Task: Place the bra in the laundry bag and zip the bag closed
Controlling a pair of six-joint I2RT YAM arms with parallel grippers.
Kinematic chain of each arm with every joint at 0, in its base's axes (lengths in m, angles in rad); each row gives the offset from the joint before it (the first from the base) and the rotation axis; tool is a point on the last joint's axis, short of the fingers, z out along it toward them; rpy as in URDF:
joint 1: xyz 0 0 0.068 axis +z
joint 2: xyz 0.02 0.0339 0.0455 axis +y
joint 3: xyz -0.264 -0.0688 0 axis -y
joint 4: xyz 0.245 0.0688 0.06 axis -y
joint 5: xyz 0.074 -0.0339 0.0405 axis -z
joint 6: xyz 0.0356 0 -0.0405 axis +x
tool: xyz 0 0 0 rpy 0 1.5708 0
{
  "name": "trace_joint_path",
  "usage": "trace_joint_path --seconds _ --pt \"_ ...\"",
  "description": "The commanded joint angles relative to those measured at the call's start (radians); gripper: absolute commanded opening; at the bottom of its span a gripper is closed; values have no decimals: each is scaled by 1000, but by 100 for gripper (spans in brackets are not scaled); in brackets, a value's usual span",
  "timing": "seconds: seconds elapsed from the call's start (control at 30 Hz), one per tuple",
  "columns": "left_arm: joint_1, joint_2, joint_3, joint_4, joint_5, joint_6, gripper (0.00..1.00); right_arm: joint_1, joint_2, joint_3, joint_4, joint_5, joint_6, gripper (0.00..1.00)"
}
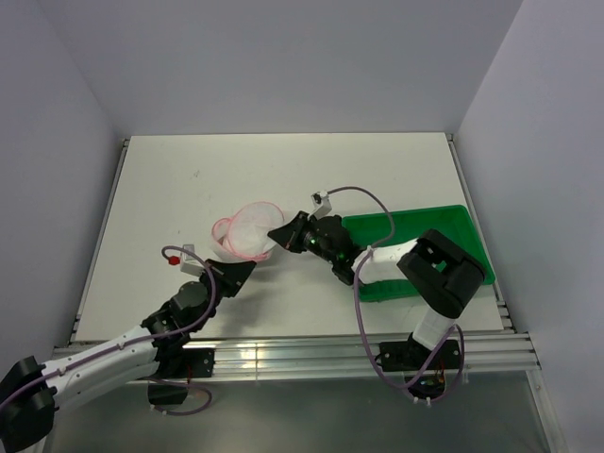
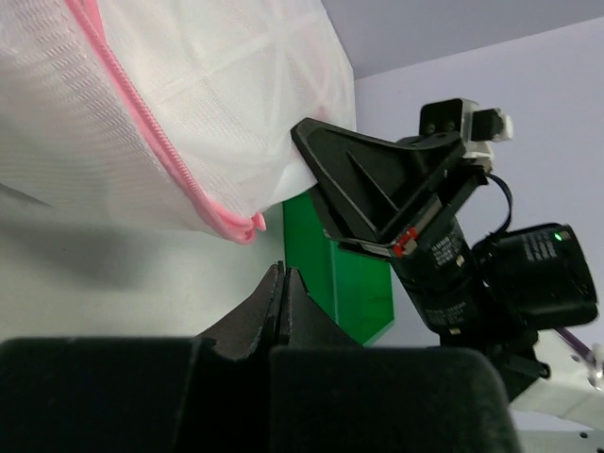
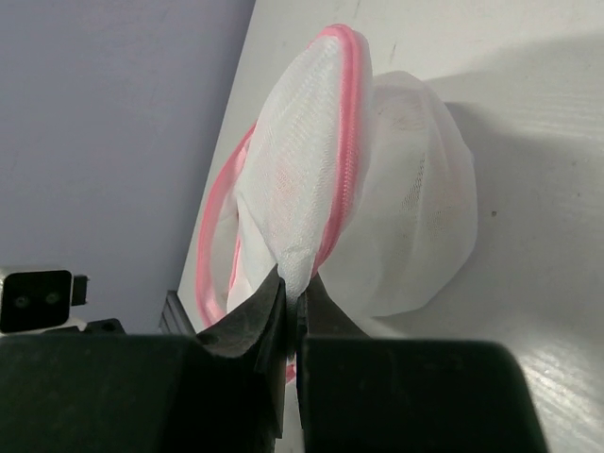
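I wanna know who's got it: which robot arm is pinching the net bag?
The right arm: its jaws pinch the laundry bag by its mesh. The left arm has its jaws shut on nothing.

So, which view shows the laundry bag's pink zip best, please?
The right wrist view: the laundry bag is close up, its pink zip curving along the raised half pinched by the right gripper. The left wrist view shows one short stretch; the top view shows it small.

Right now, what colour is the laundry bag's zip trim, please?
Pink zip trim, clearest in right wrist view.
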Motion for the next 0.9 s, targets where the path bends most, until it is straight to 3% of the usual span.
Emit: trace_joint_path --seconds 0.0,0.2,0.33,0.5,0.57,0.67,0.87 --pt "2 -64 -27 -64 -14 30 0 -38 14 48 -19 -140 -78 0" --pt "2 -125 -24 -83 -10 69 0 -65 5 71 -75 -194 -121 0" --pt "0 58 113 -80 98 190 0 -51 0 72 -88 -162 -119 0" --pt "-12 177 231 -113 92 231 38 -42 -10 74 -108 -137 -135 0" --pt "-12 183 237 -153 72 203 46 -41 -20 74 -121 -132 -147 0" --pt "-12 174 206 -124 66 182 51 -40 -21 72 -127 -126 -152 0" --pt "-12 209 248 -196 43 181 51 -40 -24 71 -122 -122 -150 0"
